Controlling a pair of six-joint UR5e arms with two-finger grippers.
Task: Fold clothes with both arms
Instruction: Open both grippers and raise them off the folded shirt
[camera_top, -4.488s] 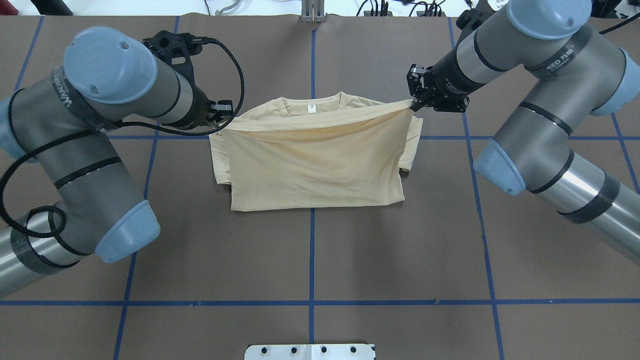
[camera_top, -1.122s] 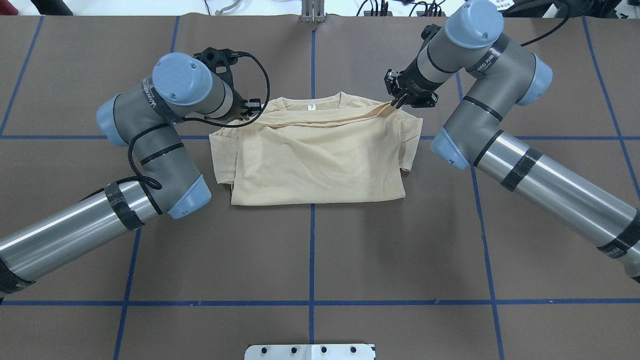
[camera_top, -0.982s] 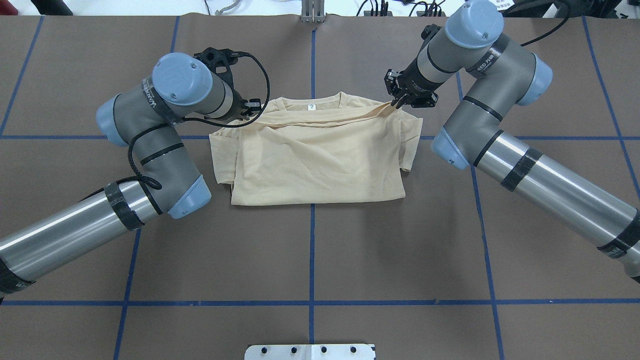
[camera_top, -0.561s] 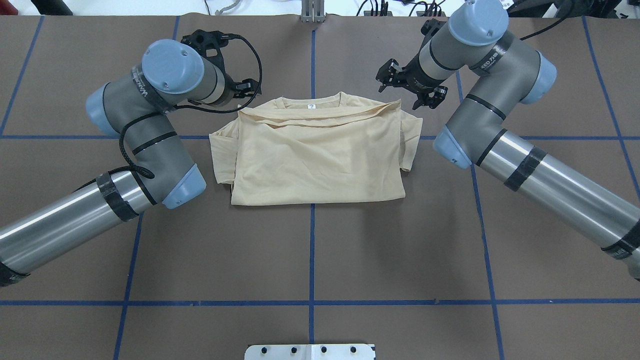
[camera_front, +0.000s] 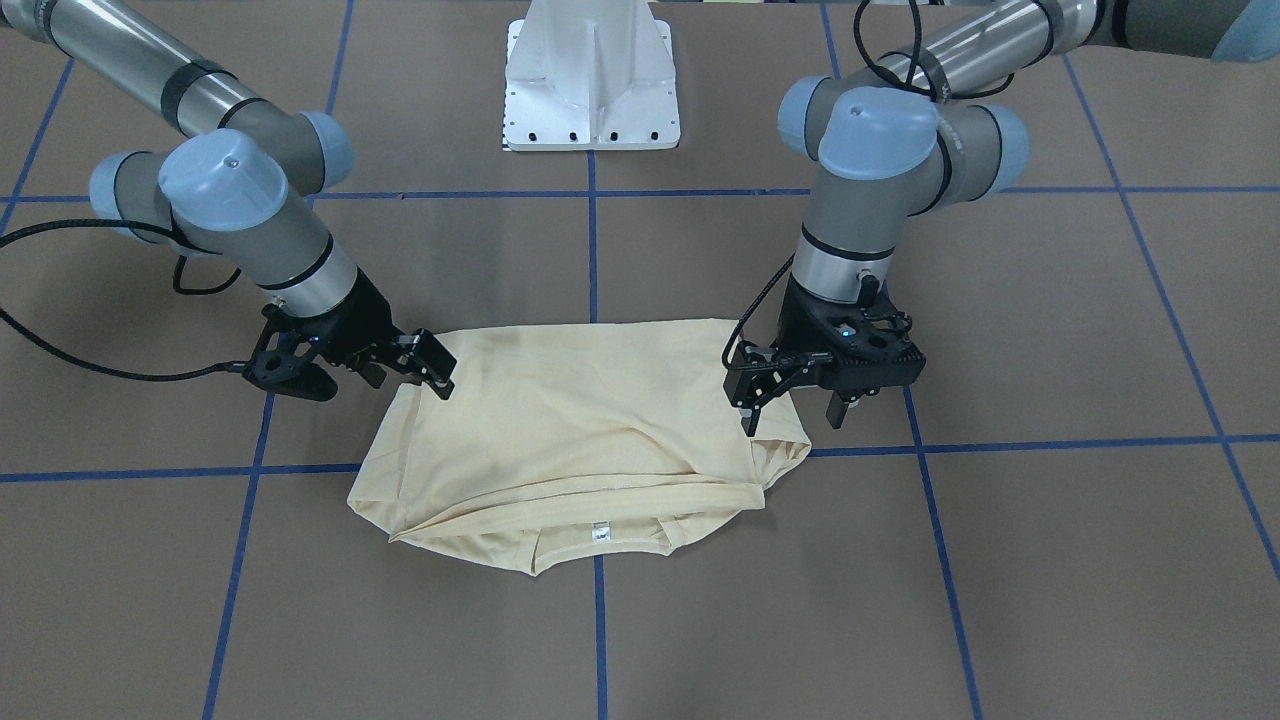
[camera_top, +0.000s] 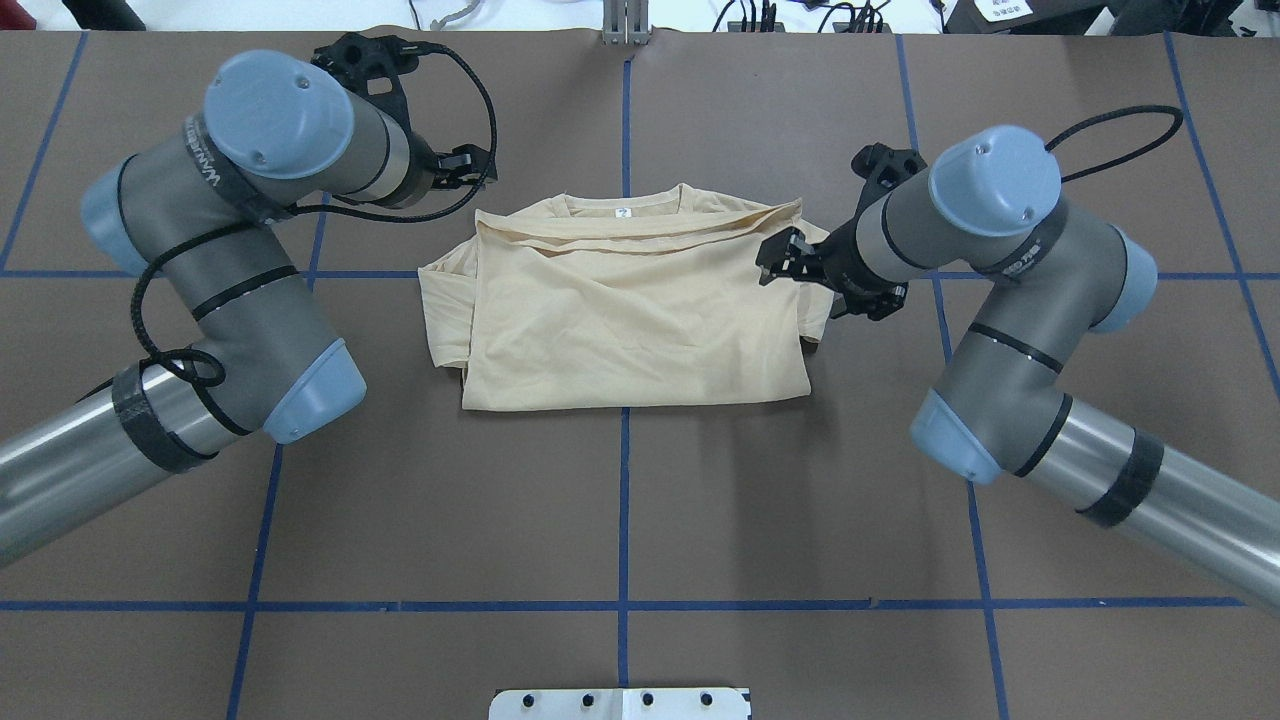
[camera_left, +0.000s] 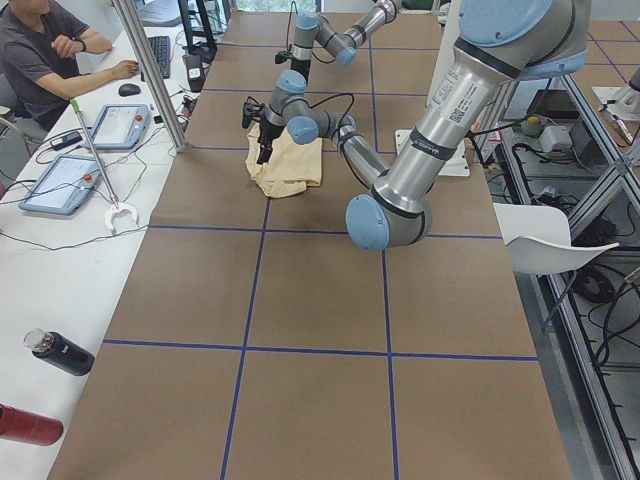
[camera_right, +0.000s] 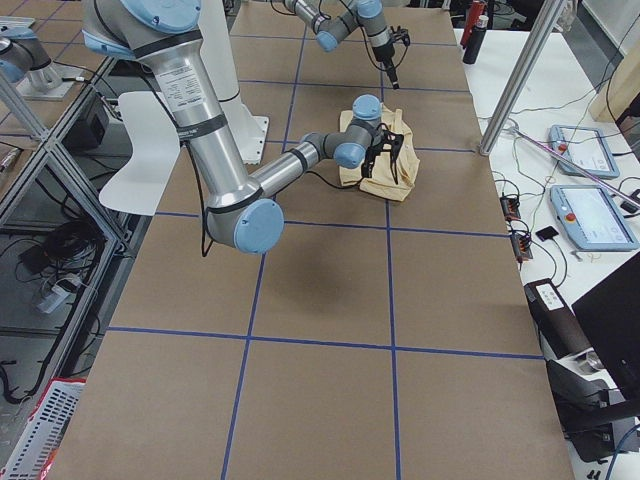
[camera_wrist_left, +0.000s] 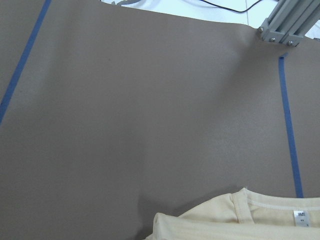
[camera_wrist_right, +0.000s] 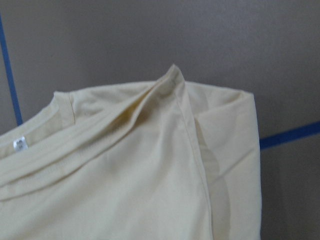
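Observation:
The cream-yellow shirt (camera_top: 630, 320) lies folded in half on the brown table, its hem edge laid just below the collar and the white neck label (camera_top: 622, 213). My left gripper (camera_top: 478, 168) hangs open beside the shirt's far left corner, holding nothing; in the front view it (camera_front: 790, 408) shows both fingers spread. Over the shirt's right sleeve edge, my right gripper (camera_top: 822, 285) is open too, and the front view (camera_front: 410, 380) shows it empty. The right wrist view shows the shirt's (camera_wrist_right: 125, 175) folded corner from close up. The left wrist view catches the collar (camera_wrist_left: 250, 217) and a corner of the folded hem.
The white pedestal base (camera_front: 592, 75) stands on the robot's side of the table. Blue tape lines (camera_top: 624, 500) cross the brown cover. An aluminium post (camera_top: 625, 25) rises at the far edge. A person (camera_left: 45, 55) sits at a side desk with tablets; bottles (camera_left: 60, 352) lie there.
Both grippers have opened and let go of the hem, which now rests near the collar. The right arm has drawn back over the right sleeve; the left has moved away from the hem.

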